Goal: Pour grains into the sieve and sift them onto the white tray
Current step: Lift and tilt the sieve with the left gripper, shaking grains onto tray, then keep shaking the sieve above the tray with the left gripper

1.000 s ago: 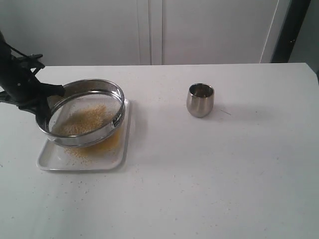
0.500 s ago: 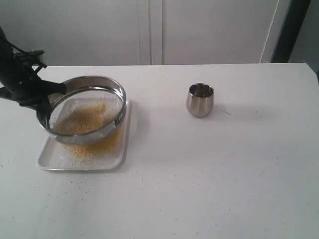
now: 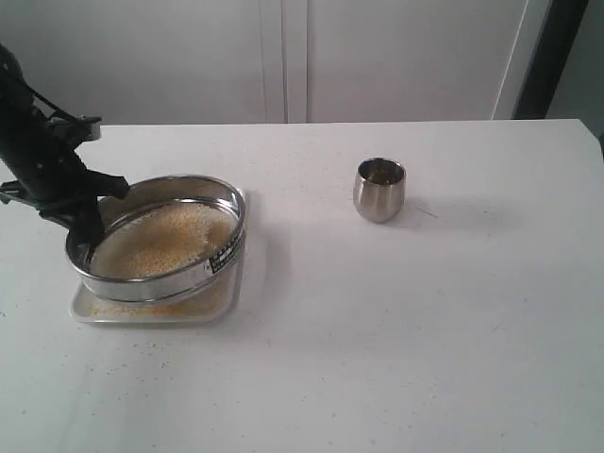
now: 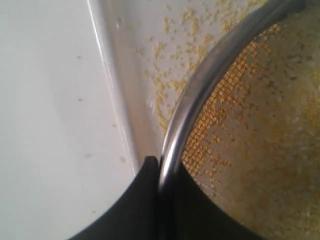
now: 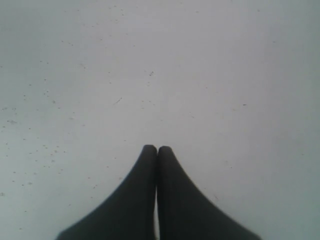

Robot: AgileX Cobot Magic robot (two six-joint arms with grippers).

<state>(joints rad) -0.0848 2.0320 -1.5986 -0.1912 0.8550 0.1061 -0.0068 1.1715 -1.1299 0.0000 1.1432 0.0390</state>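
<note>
White table (image 3: 396, 321), plain matte top, fills most of the exterior view. White tray (image 3: 142, 318) lies flat on it at the left side; only the near rim and the corners show. Small steel cup (image 3: 379, 190) stands upright on the table right of centre, well apart from the tray, with a faint shadow to its right. Tiny dark and yellowish specks (image 5: 150, 73) are scattered over the bare top, and a few more lie in front of the tray
</note>
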